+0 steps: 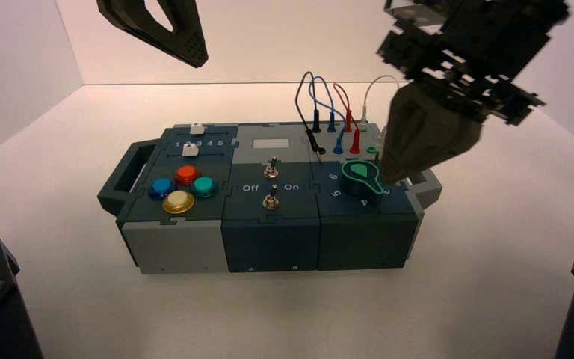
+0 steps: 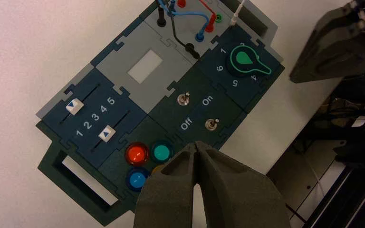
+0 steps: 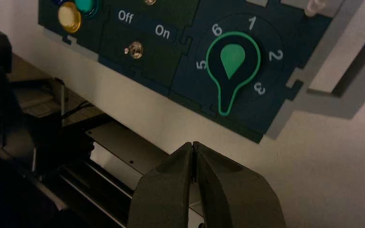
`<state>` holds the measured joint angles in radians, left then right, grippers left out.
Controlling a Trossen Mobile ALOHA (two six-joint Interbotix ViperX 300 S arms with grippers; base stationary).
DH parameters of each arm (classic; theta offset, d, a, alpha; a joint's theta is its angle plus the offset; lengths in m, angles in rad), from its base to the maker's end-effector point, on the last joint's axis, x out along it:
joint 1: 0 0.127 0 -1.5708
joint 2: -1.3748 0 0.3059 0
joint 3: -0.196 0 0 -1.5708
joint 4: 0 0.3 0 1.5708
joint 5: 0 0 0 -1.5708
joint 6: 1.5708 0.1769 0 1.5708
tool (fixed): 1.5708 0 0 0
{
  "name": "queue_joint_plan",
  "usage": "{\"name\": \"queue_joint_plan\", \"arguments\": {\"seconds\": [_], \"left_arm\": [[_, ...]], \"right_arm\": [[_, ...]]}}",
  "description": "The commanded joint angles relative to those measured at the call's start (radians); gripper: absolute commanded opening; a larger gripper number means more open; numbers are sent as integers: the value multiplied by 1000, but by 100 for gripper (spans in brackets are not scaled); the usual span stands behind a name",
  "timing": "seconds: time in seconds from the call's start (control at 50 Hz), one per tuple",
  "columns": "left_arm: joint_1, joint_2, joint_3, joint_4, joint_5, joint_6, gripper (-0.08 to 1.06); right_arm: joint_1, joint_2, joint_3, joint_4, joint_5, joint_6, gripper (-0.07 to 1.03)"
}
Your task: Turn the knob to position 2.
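The knob point(image 1: 360, 178) sits on the right end of the box point(image 1: 269, 243). In the right wrist view the knob point(image 3: 233, 61) has its green pointer aimed between the 5 and the 3 of the digit ring. The digit 2 point(image 3: 275, 55) lies a good way round from the pointer tip. My right gripper point(image 1: 394, 176) hovers above and just right of the knob. It is shut and empty point(image 3: 192, 144), not touching the knob. My left gripper point(image 1: 196, 57) is held high over the box's left half, shut and empty point(image 2: 197, 143).
Two toggle switches point(image 1: 270, 184) marked Off and On stand mid-box. Red, blue, teal and yellow push buttons point(image 1: 183, 188) and two white sliders point(image 1: 190, 140) are on the left end. Plugged wires point(image 1: 332, 112) rise just behind the knob.
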<state>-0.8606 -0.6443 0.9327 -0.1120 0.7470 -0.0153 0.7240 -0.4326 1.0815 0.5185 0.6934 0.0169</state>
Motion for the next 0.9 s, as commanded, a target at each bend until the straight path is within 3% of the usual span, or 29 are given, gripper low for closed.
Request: {"name": "queue_joint_plan", "arguments": {"seconds": [0.02, 0.36, 0.9], "left_arm": [[-3, -6, -25, 5, -8, 3, -3], [-3, -8, -25, 12, -6, 12, -3], [-3, -11, -29, 23, 0, 28, -3]], "right_arm": [[6, 35, -46, 3, -28, -3, -2], [6, 138, -57, -2, -83, -6, -2], [6, 175, -67, -2, -103, -6, -2]]}}
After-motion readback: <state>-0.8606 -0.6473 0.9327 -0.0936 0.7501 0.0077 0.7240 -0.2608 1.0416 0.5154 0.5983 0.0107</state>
